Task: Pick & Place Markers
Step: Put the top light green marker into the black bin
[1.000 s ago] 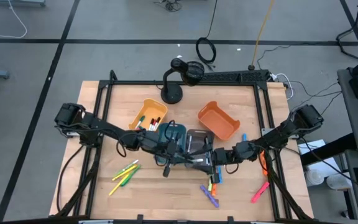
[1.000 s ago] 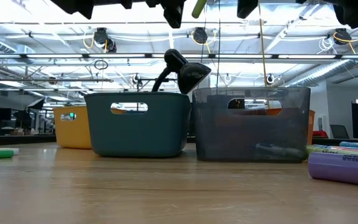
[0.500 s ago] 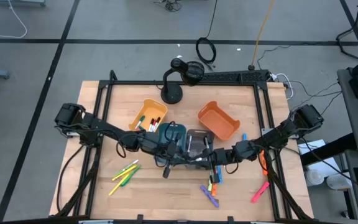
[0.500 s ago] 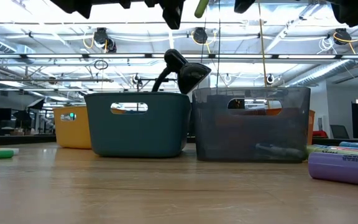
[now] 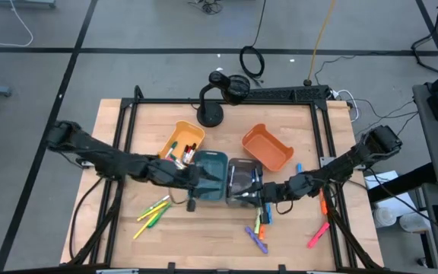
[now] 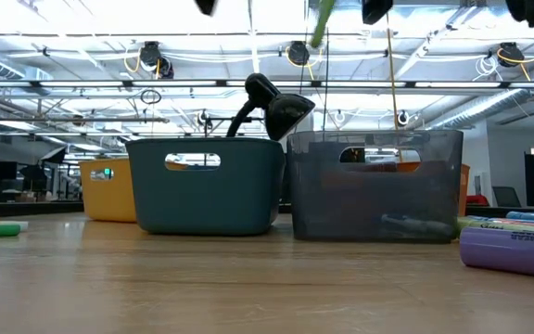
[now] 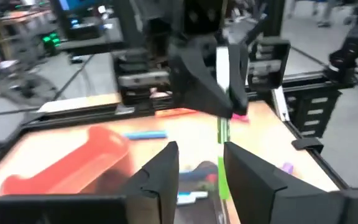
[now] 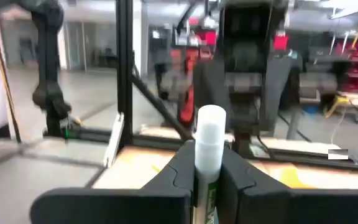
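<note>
A green marker (image 8: 208, 149) with a white barrel end is up in the air above the grey bin (image 5: 242, 179), and my right gripper (image 8: 209, 158) is shut on it. In the low view only its green lower end (image 6: 320, 23) shows, at the top edge. My left gripper (image 7: 199, 165) stands open and empty a little to the marker's left, near the teal bin (image 5: 211, 169). It faces the marker (image 7: 221, 132). Other markers lie flat on the table: yellow and green ones (image 5: 153, 214) at the near left, purple and orange ones (image 5: 257, 232) near the middle, and a pink one (image 5: 318, 232) at the near right. My right gripper pinches the green marker between its two fingers, at the stretch just below the white end (image 8: 207, 171). The fingers (image 8: 182, 171) come about level from the table's right and lie across the marker. The marker stands roughly upright, cap down, lifted clear of the bins and table.
A yellow bin (image 5: 179, 141) with markers in it and an orange bin (image 5: 268, 148) stand behind the teal and grey bins. A black desk lamp (image 5: 217, 95) is at the far edge. A black frame (image 5: 128, 122) rails the table's sides. There is bare wood at the near left.
My left gripper has drawn back from the marker toward the table's left edge and risen a little. The marker stays in my right gripper. It has shifted slightly in the low view and tilts a bit less. My right gripper has kept its place.
</note>
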You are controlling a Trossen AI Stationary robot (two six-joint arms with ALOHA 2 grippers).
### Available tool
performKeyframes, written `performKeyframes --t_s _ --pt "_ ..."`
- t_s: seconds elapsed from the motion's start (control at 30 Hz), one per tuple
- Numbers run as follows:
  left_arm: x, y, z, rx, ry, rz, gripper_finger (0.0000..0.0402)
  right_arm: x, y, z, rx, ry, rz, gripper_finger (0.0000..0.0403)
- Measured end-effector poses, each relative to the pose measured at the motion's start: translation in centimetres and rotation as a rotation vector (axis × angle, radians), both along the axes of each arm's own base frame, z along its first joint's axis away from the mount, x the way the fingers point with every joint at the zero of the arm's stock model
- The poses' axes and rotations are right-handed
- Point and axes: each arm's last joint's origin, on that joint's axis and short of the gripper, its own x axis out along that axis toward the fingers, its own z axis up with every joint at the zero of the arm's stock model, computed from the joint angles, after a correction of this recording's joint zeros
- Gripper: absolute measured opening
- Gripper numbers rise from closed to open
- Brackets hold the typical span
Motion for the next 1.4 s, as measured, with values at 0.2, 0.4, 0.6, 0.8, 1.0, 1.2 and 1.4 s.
performKeyframes --t_s 0.2,0.4,0.6,0.8,1.0,1.2,1.4 --pt "-5.1 -0.2 0.8 -0.033 0.238 0.141 0.0133 -1.0 -0.8 -0.4 -0.042 0.162 -0.08 0.0018" --pt "-8.9 -2.1 -0.1 -0.006 0.27 0.258 0.0118 -1.8 -2.7 -2.2 0.041 0.239 -0.133 0.0018" --pt "-11.3 -3.3 -1.8 0.032 0.181 0.36 0.0106 -1.8 -4.5 -3.8 0.153 0.301 -0.099 0.0018" --pt "-12.3 -3.6 -3.8 -0.034 0.177 0.41 0.0102 -1.8 -4.7 -3.8 0.157 0.305 -0.1 0.0026" --pt "-12.7 -3.2 -5.5 -0.079 0.216 0.426 0.0102 -1.8 -4.7 -3.9 0.184 0.307 -0.1 0.0053" --pt "-12.7 -3.2 -5.7 -0.08 0.22 0.424 0.0102 -1.8 -4.6 -3.9 0.189 0.307 -0.099 0.0082" --pt "-12.7 -3.3 -5.8 -0.099 0.253 0.379 0.0102 -1.8 -4.6 -3.7 0.188 0.288 -0.096 0.0125"
